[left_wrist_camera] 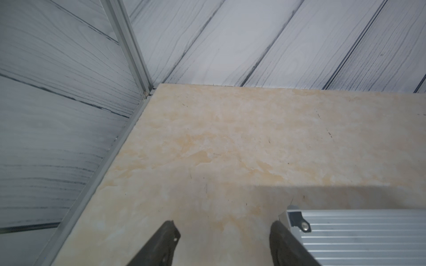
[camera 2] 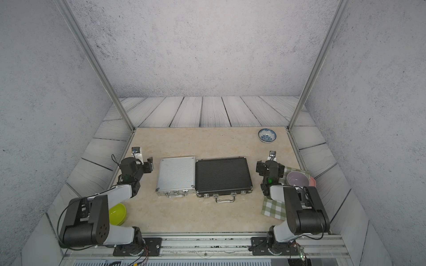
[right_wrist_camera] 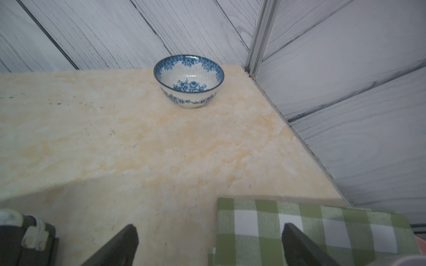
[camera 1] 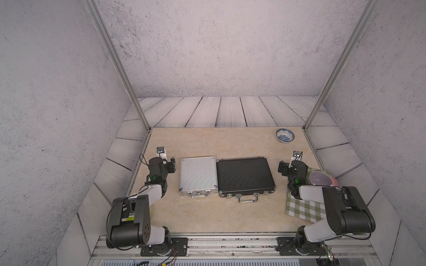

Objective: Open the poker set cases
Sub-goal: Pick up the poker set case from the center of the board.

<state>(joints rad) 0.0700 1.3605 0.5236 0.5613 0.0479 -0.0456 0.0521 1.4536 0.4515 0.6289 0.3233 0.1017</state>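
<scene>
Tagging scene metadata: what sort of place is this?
Most likely a staged tabletop robot cell, not a real room: printed plank panels between aluminium posts, a marble-look tabletop, and a left arm and right arm mounted on a front rail.

Ahead of left claw (left_wrist_camera: 224, 230) I see the beige marbled surface (left_wrist_camera: 230, 138), ending at pale wood-grain panels (left_wrist_camera: 230, 46); an aluminium post (left_wrist_camera: 131, 50) stands in the corner. Grey speckled walls (camera 1: 219, 46) rise above the panels. Light even, soft shadows.

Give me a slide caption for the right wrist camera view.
Open right gripper above the beige tabletop, facing a blue-and-white bowl near the corner, green checked cloth alongside.
</scene>
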